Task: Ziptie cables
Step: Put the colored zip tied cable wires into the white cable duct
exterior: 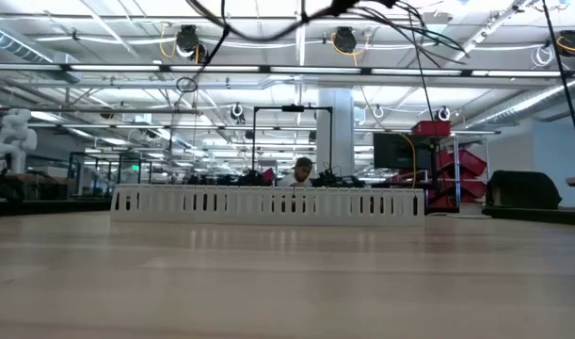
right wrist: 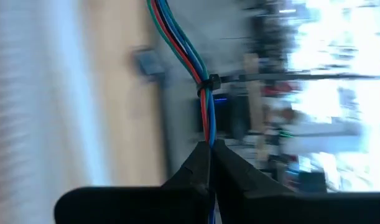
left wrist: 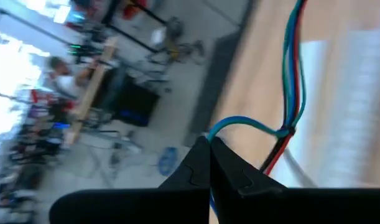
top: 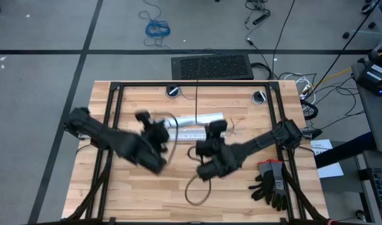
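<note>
Both grippers are pinched shut on the cables. I see my left gripper (left wrist: 209, 146) clamped on one end of the cables (left wrist: 294, 74), and my right gripper (right wrist: 209, 147) on the other, just past a black ziptie (right wrist: 209, 81) cinched round them. They hang between the grippers, above the table (top: 140, 194) and the white strip (top: 194, 119).

slotted strip (top: 194, 127) mid-table, behind both arms | gloves (top: 273, 181) on table's right, near front edge
</note>
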